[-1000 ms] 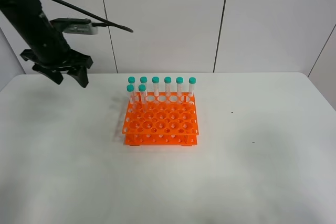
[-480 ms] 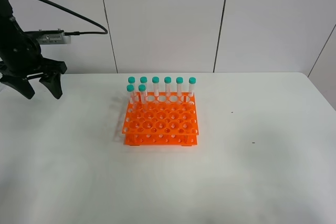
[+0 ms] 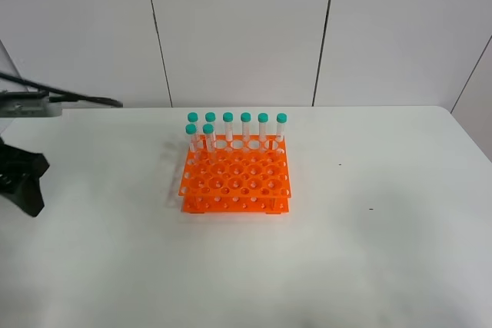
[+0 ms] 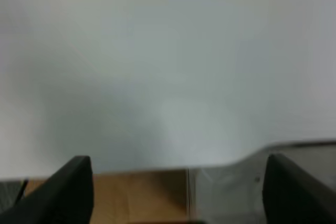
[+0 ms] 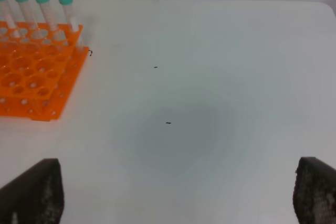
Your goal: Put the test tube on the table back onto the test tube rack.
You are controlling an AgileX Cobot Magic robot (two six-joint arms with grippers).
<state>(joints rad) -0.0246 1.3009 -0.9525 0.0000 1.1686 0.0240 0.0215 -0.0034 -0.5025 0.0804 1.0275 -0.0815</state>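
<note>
Table: the large plain white tabletop with rounded corners (image 3: pixel 369 259) fills most of the high view; no loose tube lies anywhere on it that I can see.
Rack: the bright orange two-tiered plastic rack with a grid of round holes (image 3: pixel 235 182) stands near the middle of the table, well off to the left gripper's right and beyond and to the left of the right gripper.
Left gripper: the black left gripper (image 3: pixel 17 182) sits at the far left edge of the high view with fingers spread and nothing between them; a second ago it hung high near the rack's back-left corner, and it has since swung out and down, away from the rack.
Right gripper: the right gripper (image 5: pixel 178 195) shows only in its own wrist view, fingertips wide apart over bare table, holding nothing.
Tubes: eight slim clear plastic tubes with teal-green screw caps stand upright in the rack, six along the back row and two just in front at its left end, the front right one (image 3: pixel 208 137) among them.
Meaning: with every tube racked and the left arm withdrawing, the task looks finished.
</note>
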